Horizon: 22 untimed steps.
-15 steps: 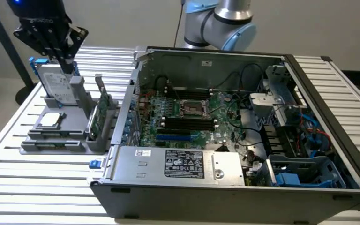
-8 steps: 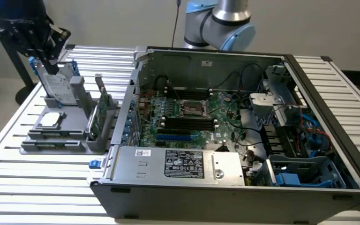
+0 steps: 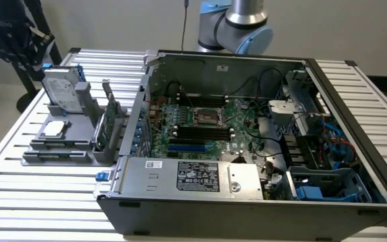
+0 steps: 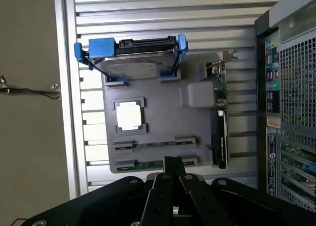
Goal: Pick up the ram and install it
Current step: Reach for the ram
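The ram (image 4: 148, 165) is a thin dark-green stick standing on edge in a slot at one end of the grey holder (image 4: 163, 122). A second slot (image 4: 153, 143) runs parallel beside it. My gripper (image 4: 171, 163) hovers high above that end of the holder; its black fingers meet at a narrow tip with nothing between them. In the exterior view my dark wrist and gripper (image 3: 8, 38) hang above the holder (image 3: 66, 146) at the exterior view's left. The open computer case (image 3: 247, 201) shows the motherboard's long black memory slots (image 3: 203, 133).
The holder also carries a hard drive in a blue frame (image 4: 133, 58), a square silver processor (image 4: 129, 115) and a taller green expansion card with a metal bracket (image 4: 219, 117). Everything rests on a slatted aluminium table (image 3: 39, 196). The case's power supply (image 3: 193, 176) sits at its near side.
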{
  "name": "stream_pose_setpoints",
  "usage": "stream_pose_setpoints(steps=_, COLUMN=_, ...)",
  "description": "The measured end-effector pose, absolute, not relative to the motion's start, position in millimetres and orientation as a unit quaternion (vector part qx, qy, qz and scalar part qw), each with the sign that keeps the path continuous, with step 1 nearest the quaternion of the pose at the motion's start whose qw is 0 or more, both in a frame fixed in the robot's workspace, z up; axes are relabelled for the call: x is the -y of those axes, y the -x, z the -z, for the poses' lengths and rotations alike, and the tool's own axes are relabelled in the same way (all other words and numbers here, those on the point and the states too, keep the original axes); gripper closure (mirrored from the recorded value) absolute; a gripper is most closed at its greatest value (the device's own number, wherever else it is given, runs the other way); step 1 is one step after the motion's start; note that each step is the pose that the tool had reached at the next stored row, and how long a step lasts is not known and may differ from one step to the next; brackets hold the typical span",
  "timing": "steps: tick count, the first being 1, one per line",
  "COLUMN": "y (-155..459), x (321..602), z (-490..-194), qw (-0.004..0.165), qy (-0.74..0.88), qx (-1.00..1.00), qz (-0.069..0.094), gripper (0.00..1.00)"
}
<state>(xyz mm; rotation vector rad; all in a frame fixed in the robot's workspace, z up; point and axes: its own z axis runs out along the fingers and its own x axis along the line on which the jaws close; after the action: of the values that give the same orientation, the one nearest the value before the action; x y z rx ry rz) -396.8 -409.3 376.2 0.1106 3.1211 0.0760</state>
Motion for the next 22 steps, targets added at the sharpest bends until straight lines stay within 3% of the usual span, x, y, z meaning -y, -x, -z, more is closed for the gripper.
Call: stream_pose_setpoints(steps=22, y=401.1, x=419.5, z=-371.3, qw=0.003, qy=0.001, qx=-1.000, qz=-0.024, gripper=0.89)
